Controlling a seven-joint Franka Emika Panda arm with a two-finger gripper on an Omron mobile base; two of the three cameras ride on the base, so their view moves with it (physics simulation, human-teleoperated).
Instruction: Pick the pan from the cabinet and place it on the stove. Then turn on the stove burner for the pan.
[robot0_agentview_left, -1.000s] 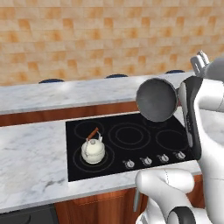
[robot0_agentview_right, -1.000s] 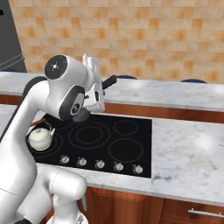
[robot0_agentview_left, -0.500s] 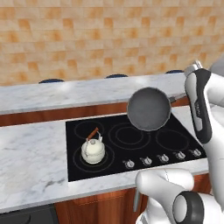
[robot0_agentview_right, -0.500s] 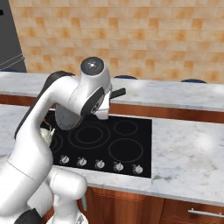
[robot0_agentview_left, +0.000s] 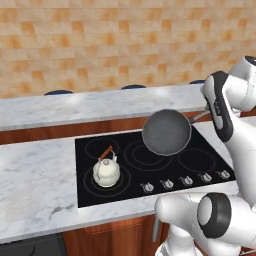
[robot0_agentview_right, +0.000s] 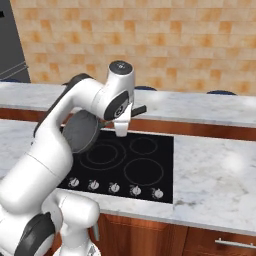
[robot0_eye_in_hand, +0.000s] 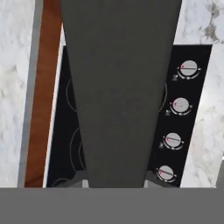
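Gripper (robot0_agentview_right: 121, 131) fingers sit clamped on the straight handle of the pan (robot0_agentview_left: 166, 132), which hangs in the air above the stove (robot0_agentview_left: 200, 145) and touches nothing below it. In the hand view the handle runs up the middle as a broad dark grey wedge, with the stove's knobs (robot0_eye_in_hand: 180, 105) in a row down the right side and the marble counter (robot0_eye_in_hand: 13, 87) beyond the glass on the left. The pan is tilted: in the left base view its round dark face is turned partly toward the camera rather than lying flat, over the middle rings near the stove's back edge.

Several things could go wrong from here. Held only by the middle of its handle, the pan could twist in the grip, and a tilted pan lowered as it is would strike the glass rim first. The white kettle (robot0_agentview_left: 106, 171) stands on the ring at the stove's front left corner, well apart from the pan, but a drift toward that side would bring the two together. Set down between rings, the pan would leave it unclear which knob belongs to it.

In pose, the arm rises from the base, bends at a high elbow and reaches forward and down over the stove; the hand points downward near the stove's back edge, with the pan carried out to the side of it. My guess is that the wrist needs to level the pan before descending.
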